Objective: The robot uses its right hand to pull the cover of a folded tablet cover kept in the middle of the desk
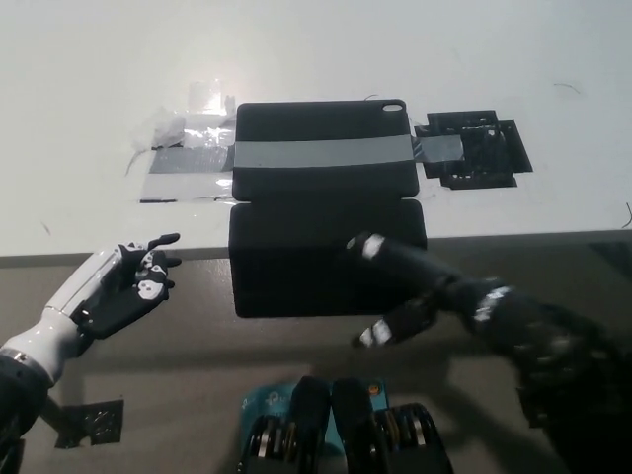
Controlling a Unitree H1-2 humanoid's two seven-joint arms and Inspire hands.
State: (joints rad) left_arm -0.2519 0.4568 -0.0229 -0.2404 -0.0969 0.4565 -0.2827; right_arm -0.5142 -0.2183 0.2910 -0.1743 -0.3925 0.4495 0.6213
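Tablet cover (326,188) lies at the desk (89,109) centre, taped down; its flap (296,262) is folded out toward 6 o'clock, overhanging the desk edge. Judged stage: pull largely complete. Right hand (425,296), fingers apart and clamped on nothing, sits over the flap's 4 o'clock corner. Next move: release and retreat toward 5 o'clock, where room is open. Left hand (118,286) rests at 8 o'clock, fingers spread.

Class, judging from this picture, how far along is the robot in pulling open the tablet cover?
Done: the cover flap lies unfolded past the desk edge, while the taped tablet case stays put. In hand: the right robot hand sits at the flap's corner. Left: nothing obvious. The left robot hand rests open.
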